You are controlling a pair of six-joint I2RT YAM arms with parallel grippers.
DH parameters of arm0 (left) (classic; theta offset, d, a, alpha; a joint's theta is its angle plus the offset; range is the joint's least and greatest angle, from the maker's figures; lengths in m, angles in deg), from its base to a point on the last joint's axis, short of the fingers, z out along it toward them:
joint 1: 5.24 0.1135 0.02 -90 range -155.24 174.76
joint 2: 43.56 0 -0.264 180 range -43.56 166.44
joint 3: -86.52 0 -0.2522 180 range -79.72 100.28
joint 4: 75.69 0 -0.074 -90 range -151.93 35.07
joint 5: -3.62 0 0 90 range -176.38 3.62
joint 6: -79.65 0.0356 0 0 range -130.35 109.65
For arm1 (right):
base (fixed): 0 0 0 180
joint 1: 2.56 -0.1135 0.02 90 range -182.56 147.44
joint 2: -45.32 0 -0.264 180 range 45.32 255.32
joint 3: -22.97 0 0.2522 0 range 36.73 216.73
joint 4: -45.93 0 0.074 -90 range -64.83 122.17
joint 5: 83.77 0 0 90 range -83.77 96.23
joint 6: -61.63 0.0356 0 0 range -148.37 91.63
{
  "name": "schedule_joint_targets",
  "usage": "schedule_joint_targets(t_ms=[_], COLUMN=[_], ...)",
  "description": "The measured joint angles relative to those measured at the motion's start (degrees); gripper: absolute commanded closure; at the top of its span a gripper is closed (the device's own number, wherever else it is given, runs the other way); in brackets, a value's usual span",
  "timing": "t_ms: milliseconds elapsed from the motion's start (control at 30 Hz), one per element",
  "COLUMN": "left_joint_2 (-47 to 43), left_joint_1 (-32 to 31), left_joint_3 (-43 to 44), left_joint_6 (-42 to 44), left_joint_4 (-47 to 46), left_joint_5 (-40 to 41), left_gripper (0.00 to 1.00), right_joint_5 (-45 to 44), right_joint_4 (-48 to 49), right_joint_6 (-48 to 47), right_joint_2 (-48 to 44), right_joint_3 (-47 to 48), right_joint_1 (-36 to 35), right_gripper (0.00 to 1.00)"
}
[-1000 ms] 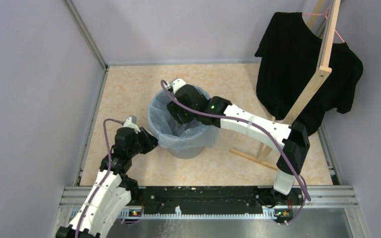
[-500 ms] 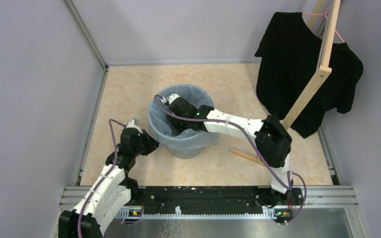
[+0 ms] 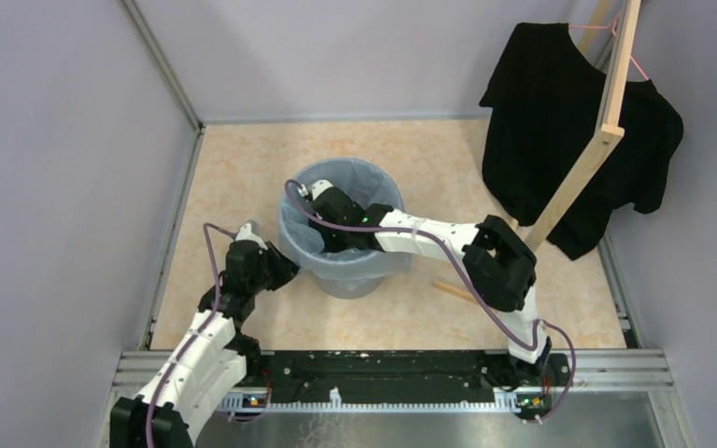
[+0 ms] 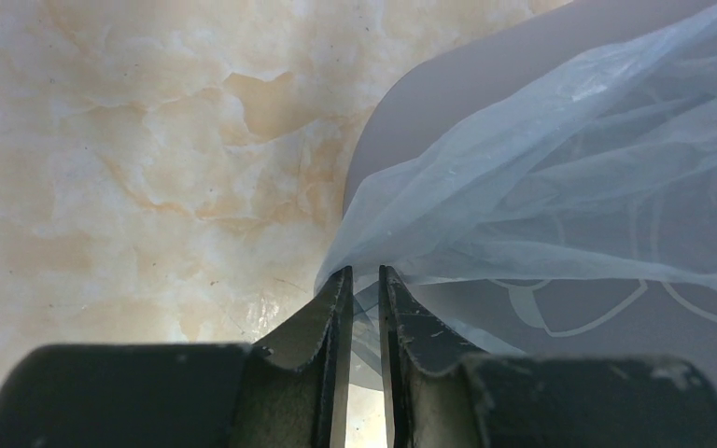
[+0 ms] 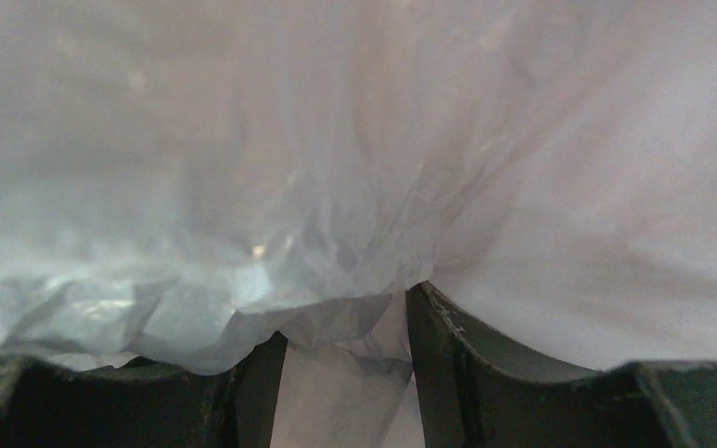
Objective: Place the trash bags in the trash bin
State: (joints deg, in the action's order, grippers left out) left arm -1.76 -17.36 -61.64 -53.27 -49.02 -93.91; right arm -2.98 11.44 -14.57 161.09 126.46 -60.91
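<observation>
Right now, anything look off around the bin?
Nothing spilled or damaged. One oddity: the trash bag sits unevenly on the trash bin. The left hand pinches a flap stretched outside the near-left wall, and the right hand is down inside with film draped over it.

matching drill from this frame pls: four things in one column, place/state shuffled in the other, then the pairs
Column 1
1. left gripper
2. right gripper
3. black T-shirt
4. thin translucent pale blue trash bag

Column 2
A. hanging on the light wooden rack at the far right
B. shut on film just outside the grey round plastic bin
C. lining the bin, draped over its rim
D. down inside the bin, fingers apart

Pairs: 1-B, 2-D, 3-A, 4-C
</observation>
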Motion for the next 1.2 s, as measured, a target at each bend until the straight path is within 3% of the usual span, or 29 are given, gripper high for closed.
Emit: schedule_joint_targets(t_ms=[233, 467, 833, 1033, 1200], left_joint_2=[-1.5, -4.0, -6.5, -6.8, -6.8], left_joint_1=[0.0, 0.0, 0.0, 0.0, 0.0], left_joint_3=[0.0, 0.0, 0.9, 2.8, 5.1], left_joint_6=[0.4, 0.4, 0.3, 0.0, 0.5], left_joint_4=[0.7, 2.4, 5.8, 7.8, 9.8], left_joint_5=[0.9, 1.3, 2.5, 2.6, 3.2], left_gripper=[0.74, 0.67, 0.57, 0.42, 0.21], right_joint_5=[0.3, -0.2, -2.8, -1.7, 0.5], right_joint_4=[-1.9, -8.6, -16.6, -16.8, -15.8], right_joint_6=[0.3, 0.4, -1.4, -3.3, -4.6], right_joint_2=[0.7, -0.7, -16.0, -26.1, -38.2], right_joint_3=[2.3, 6.2, 12.4, 11.7, 1.1], right_joint_1=[0.0, 0.0, 0.0, -0.2, -1.3], right_gripper=[0.44, 0.25, 0.12, 0.01, 0.01])
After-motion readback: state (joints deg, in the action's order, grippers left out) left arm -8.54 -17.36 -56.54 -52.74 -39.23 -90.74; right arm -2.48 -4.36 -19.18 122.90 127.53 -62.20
